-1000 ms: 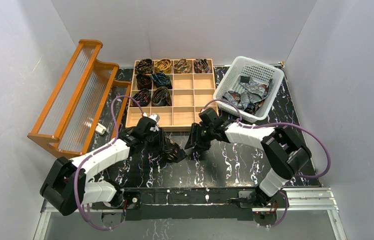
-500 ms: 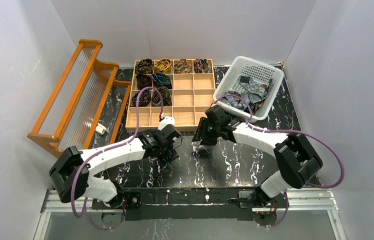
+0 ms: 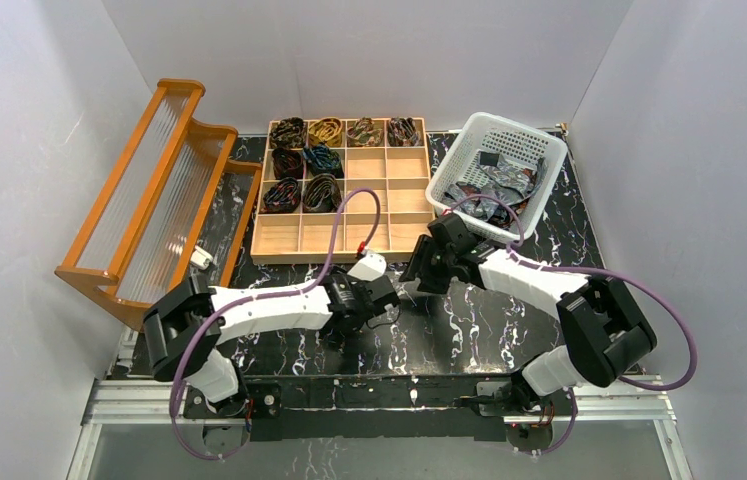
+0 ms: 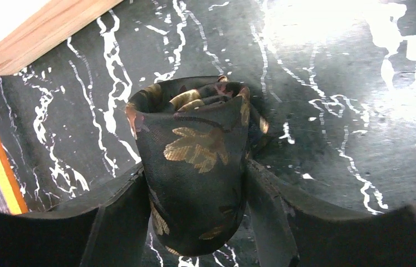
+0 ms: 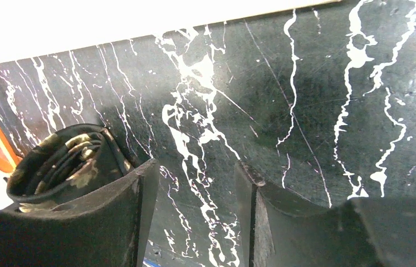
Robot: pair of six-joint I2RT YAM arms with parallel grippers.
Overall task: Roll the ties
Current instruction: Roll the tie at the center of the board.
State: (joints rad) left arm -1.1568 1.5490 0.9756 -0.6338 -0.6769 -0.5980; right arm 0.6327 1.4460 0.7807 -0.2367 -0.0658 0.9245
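One rolled tie [image 4: 200,128], a dark, glossy fabric coil woven with gold leaf shapes, stands on end between the two black fingers of the left gripper [image 4: 195,169]; both fingers lie against its sides, but whether they squeeze it or merely flank it cannot be told. The right gripper [image 5: 197,167] is released, with only the table [image 5: 317,83], black with white marble veins, showing between its fingers, and the same coil just outside its left finger. Beyond both grippers sits a pale wooden tray [image 3: 387,165] of sixteen square compartments, four by four. Eight of them hold coiled ties [image 3: 323,190]: four in the far row, two in each of the next two rows. Beyond the right gripper, near it, a white perforated plastic basket [image 3: 509,130] holds a heap of loose ties [image 3: 494,190], grey-silver and too tangled to count. Well to the left of the left gripper leans one orange wooden rack [image 3: 149,190] with ribbed clear panels
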